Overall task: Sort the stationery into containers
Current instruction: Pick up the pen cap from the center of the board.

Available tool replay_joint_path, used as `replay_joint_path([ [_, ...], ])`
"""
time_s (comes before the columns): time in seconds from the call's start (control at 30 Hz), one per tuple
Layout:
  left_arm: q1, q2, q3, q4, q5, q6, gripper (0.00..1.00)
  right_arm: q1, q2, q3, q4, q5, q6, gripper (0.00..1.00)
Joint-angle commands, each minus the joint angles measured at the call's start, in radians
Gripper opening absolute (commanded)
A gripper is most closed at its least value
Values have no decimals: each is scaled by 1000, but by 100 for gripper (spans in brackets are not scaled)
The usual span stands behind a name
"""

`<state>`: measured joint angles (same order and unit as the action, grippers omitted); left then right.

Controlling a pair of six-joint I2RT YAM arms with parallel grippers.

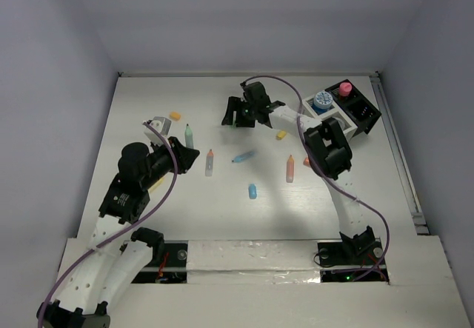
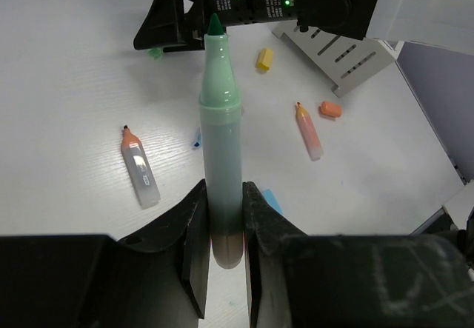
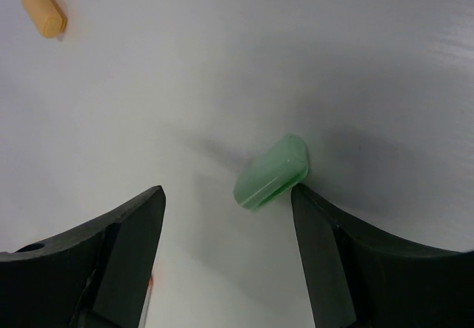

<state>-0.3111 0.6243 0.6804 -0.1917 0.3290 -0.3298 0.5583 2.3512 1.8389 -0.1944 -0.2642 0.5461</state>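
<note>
My left gripper (image 2: 224, 195) is shut on the lower barrel of a mint marker (image 2: 221, 135) whose dark green tip is bare; in the top view this marker (image 1: 189, 135) points away from that gripper (image 1: 185, 152). My right gripper (image 3: 226, 195) stands open low over the table, its jaws either side of a small mint-green cap (image 3: 272, 172), and the right finger touches the cap. From above, that gripper (image 1: 232, 115) is at the middle back. The organizer, half white (image 1: 331, 121) and half black (image 1: 363, 110), sits back right and holds a blue jar (image 1: 321, 100) and a pink piece (image 1: 345, 89).
Loose on the table: two orange pens (image 1: 209, 162) (image 1: 289, 169), a blue pen (image 1: 243, 156), a blue capsule (image 1: 252, 191), a yellow capsule (image 1: 281, 134), and orange capsules (image 1: 175, 115) (image 1: 306, 162).
</note>
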Motion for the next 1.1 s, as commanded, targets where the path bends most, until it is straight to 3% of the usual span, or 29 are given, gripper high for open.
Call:
replay_joint_path([
  [0.0, 7, -6, -2, 43, 10, 8, 0, 9, 60, 68, -51, 49, -18, 73],
  [0.3, 7, -6, -2, 41, 8, 8, 0, 9, 100, 118, -96, 91, -48, 66],
  [0.47, 7, -6, -2, 41, 8, 8, 0, 9, 106, 117, -105, 97, -57, 56],
  [0.57, 7, -6, -2, 43, 7, 8, 0, 9, 111, 115, -109, 99, -57, 45],
  [0.7, 7, -6, -4, 43, 7, 8, 0, 9, 109, 108, -76, 85, -43, 11],
  [0.77, 7, -3, -4, 43, 7, 8, 0, 9, 100, 99, -48, 77, -40, 2],
  [0.93, 7, 5, 2, 64, 27, -12, 0, 9, -45, -16, 162, 0, -20, 0],
  [1.07, 7, 20, -18, 170, 160, -107, 0, 9, -246, -156, 315, -66, -12, 0],
])
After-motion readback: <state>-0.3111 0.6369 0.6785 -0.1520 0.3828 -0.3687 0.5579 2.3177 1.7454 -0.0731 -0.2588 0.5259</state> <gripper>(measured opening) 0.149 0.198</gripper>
